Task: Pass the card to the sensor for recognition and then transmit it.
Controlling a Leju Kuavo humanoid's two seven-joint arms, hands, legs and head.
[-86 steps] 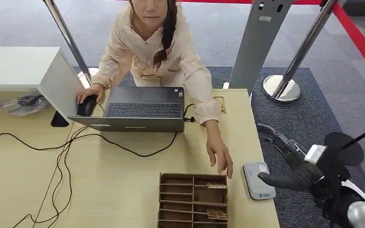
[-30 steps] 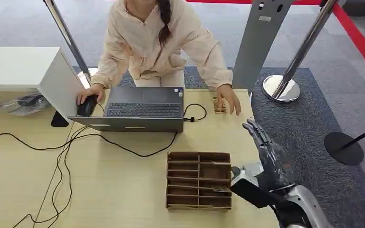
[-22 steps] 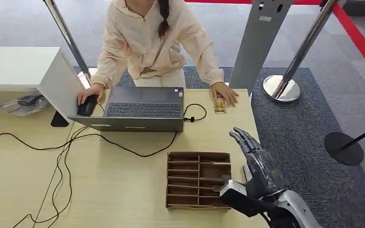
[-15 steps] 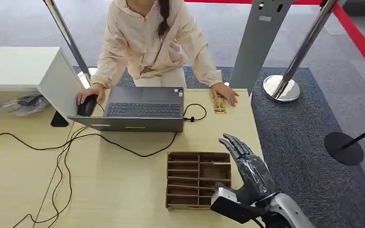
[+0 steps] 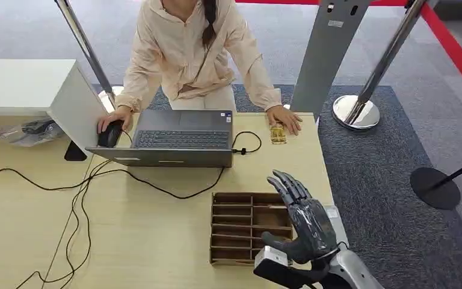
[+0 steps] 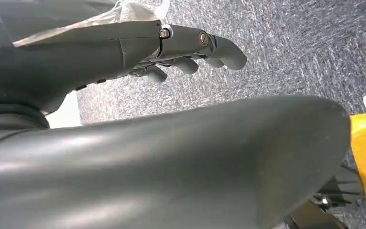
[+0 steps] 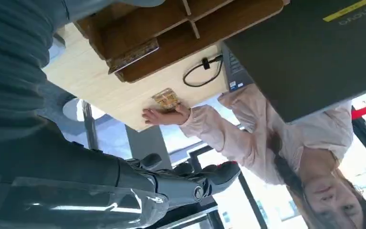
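My right hand [image 5: 304, 226] hovers open, fingers spread, over the right end of a brown wooden slotted box [image 5: 234, 223] near the table's front edge. In the right wrist view the hand [image 7: 171, 179] holds nothing, and a patterned card [image 7: 133, 53] lies in one slot of the box [image 7: 171, 19]. A sliver of the grey sensor [image 5: 337, 220] shows just right of the hand. A second gold card [image 5: 278, 133] lies at the table's far edge under a person's hand [image 5: 286, 117]. My left hand [image 6: 190, 52] hangs over grey carpet, fingers loosely out and empty.
A person leans over an open laptop [image 5: 180, 138] at the far side, one hand on a mouse [image 5: 109, 133]. Black cables [image 5: 84, 192] trail across the left of the table. A white box [image 5: 30, 87] stands far left. A stanchion base [image 5: 355, 111] stands on the carpet to the right.
My right hand has swung left from beside the table to over the box. The box now lies farther from me, and the person's hand has gone back to the far gold card.
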